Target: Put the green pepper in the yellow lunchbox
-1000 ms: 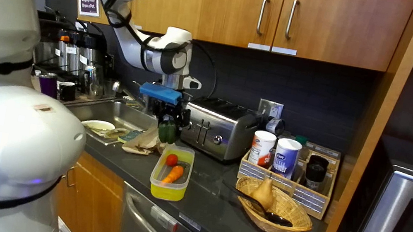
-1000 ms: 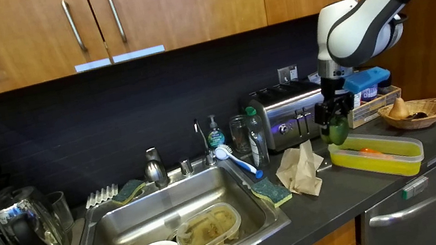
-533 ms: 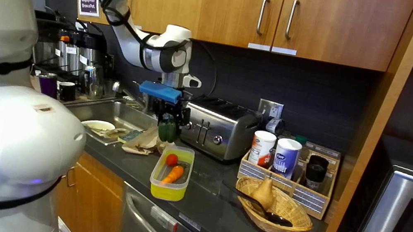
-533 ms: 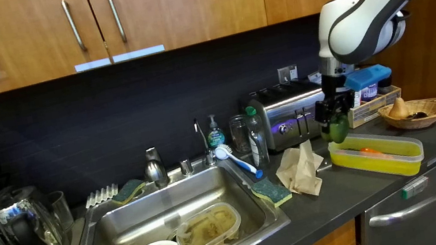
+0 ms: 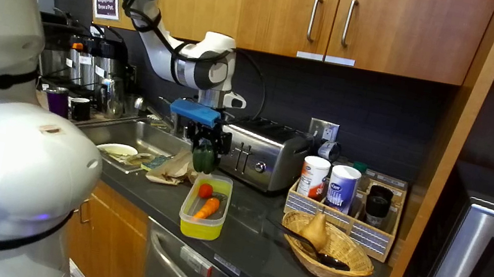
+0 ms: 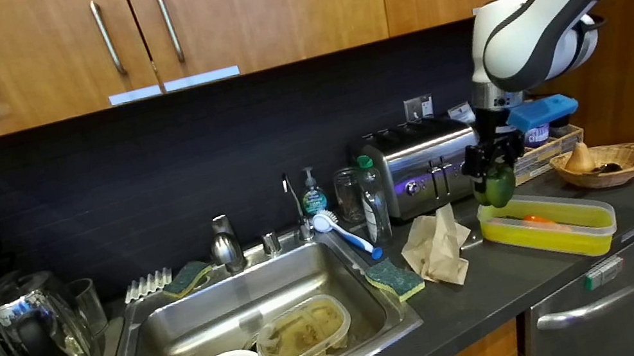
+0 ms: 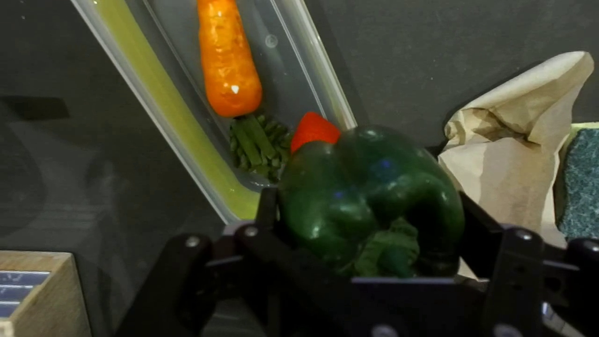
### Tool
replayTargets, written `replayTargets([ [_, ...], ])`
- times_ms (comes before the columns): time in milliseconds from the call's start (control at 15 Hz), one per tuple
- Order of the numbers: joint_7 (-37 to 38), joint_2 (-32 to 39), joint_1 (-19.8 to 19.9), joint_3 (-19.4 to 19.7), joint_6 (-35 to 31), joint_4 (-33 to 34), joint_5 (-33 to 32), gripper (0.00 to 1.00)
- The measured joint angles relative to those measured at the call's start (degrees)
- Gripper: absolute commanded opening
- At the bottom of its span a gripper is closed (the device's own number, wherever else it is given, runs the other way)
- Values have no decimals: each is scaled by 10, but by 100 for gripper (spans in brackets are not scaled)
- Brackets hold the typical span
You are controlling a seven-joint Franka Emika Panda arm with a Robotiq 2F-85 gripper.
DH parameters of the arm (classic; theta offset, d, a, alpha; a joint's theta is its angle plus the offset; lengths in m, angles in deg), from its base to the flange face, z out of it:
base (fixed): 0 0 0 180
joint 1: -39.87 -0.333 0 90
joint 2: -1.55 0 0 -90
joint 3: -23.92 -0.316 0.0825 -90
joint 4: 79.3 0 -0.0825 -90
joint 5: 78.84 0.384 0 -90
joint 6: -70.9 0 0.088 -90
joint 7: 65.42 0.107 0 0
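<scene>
- Picking up looks done: the claw (image 7: 369,213) is clamped around the green bell pepper (image 5: 204,159), parted to its width.
- The pepper hangs near one end of the yellow lunchbox (image 5: 201,230), not yet inside; lowering and release seem left.
- Pepper: glossy, lobed. Lunchbox: shallow, translucent-rimmed plastic, holding a shiny, tapered carrot (image 7: 227,61).

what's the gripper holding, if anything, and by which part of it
The pepper: the gripper has it by two opposite sides, not by the stem.
</scene>
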Motion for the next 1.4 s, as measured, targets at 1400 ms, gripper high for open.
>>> replayTargets([
  [1400, -40, 45, 24, 29, -34, -9, 24, 63],
])
